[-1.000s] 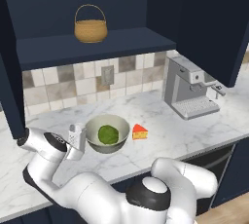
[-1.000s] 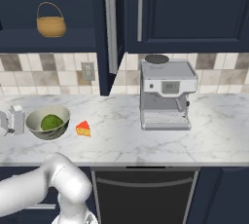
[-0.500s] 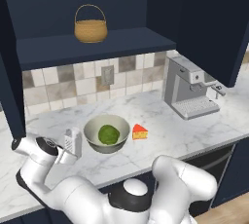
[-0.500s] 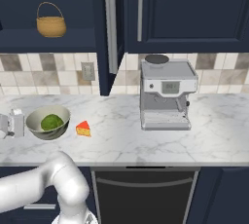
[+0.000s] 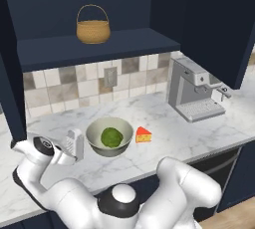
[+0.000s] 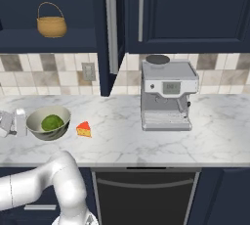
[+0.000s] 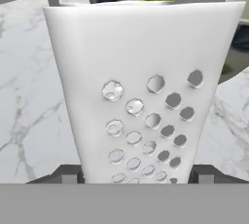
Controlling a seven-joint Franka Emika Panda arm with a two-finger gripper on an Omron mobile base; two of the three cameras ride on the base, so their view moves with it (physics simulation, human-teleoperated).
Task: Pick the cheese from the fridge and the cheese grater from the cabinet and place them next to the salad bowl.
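You had the grater (image 5: pixel 74 143) standing upright on the counter (image 5: pixel 164 123), just at 9 o'clock of the bowl (image 5: pixel 109 136), with the cheese (image 5: pixel 143 135) just at the bowl's 3 o'clock. Your gripper (image 5: pixel 66 156) sat right at the grater, jaws spread wide to either side of it; I could not tell whether they pressed on it.

A woven basket (image 5: pixel 93 25) sits on the dark shelf, high above the jaws; a silver coffee machine (image 6: pixel 166 95) stands on the marble counter (image 6: pixel 195 141), well apart from them.
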